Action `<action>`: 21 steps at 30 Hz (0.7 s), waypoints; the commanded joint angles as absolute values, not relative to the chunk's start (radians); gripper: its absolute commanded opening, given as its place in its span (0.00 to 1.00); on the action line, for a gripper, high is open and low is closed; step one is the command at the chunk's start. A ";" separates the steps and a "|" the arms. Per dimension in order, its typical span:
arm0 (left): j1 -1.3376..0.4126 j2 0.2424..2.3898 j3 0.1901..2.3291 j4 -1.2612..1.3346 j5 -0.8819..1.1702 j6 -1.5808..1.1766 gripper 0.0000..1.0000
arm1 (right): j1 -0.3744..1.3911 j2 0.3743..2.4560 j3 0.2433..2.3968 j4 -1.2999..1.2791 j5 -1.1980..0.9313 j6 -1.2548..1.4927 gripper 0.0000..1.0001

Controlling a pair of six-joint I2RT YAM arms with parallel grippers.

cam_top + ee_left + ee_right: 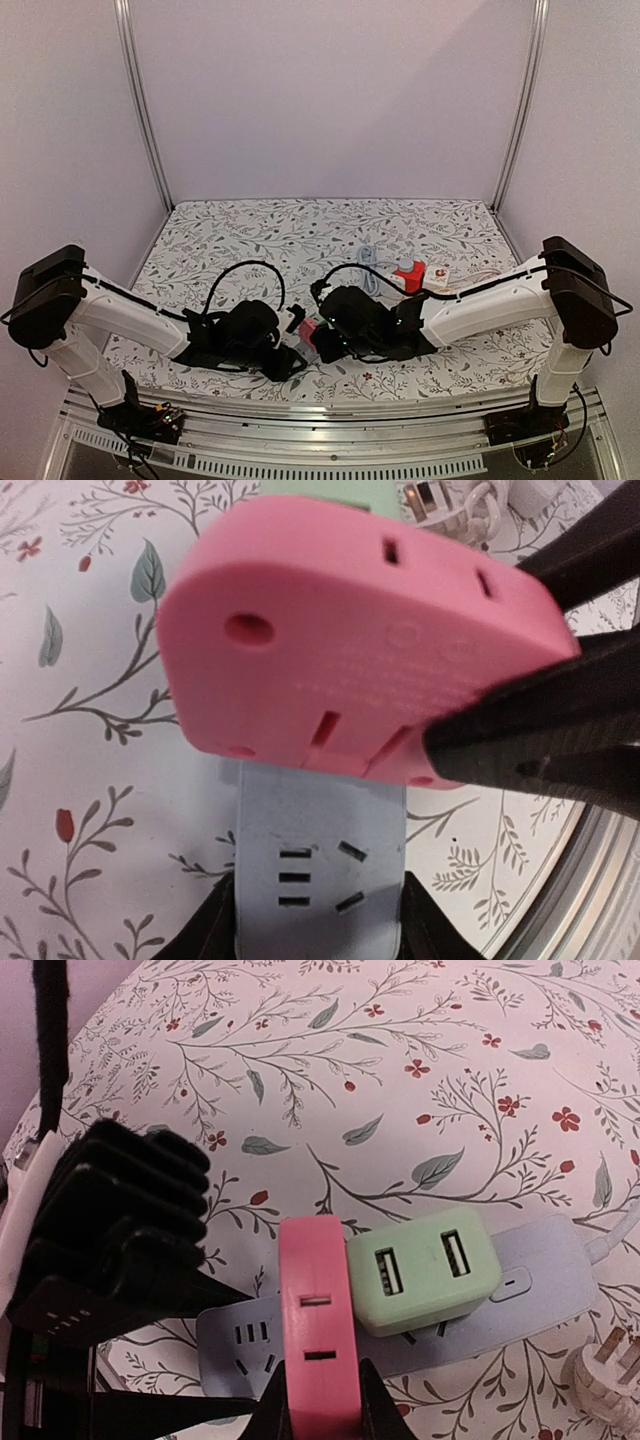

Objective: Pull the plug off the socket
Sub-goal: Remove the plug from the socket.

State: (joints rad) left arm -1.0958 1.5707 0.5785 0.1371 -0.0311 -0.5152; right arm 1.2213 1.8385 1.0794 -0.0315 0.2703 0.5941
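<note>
A pink plug (318, 1330) stands on a pale blue power strip (520, 1305), right beside a green USB adapter (420, 1270) plugged into the same strip. My right gripper (322, 1412) is shut on the pink plug's two sides. My left gripper (320, 925) is shut on the end of the strip (320, 830), just below the pink plug (350, 640). In the top view both grippers meet at the table's near middle, the left (288, 352) and the right (325, 338), with a bit of the pink plug (307, 328) between them. I cannot tell if the plug's pins are still seated.
A loose white plug (603, 1370) on a cable lies at the strip's far end. Behind the grippers lie a white coiled cable (370, 262), a red and white object (408, 275) and a small card (441, 278). The table's metal front edge (320, 410) is close.
</note>
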 commanded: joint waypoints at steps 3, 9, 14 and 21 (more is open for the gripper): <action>-1.089 1.578 0.558 0.130 -0.008 -0.533 0.15 | 1.158 1.841 1.045 -0.086 0.265 0.712 0.00; -1.088 1.585 0.561 0.130 -0.008 -0.533 0.14 | 1.182 1.824 1.027 -0.068 0.290 0.686 0.00; -1.079 1.577 0.562 0.132 0.017 -0.534 0.14 | 1.249 1.812 1.039 -0.070 0.362 0.601 0.00; -1.067 1.566 0.560 0.126 0.030 -0.534 0.14 | 1.322 1.844 1.107 -0.163 0.469 0.540 0.00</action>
State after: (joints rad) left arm -1.0882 1.5707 0.5747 0.1467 0.0151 -0.5060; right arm 1.2819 1.8263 1.0702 -0.0475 0.3542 0.5678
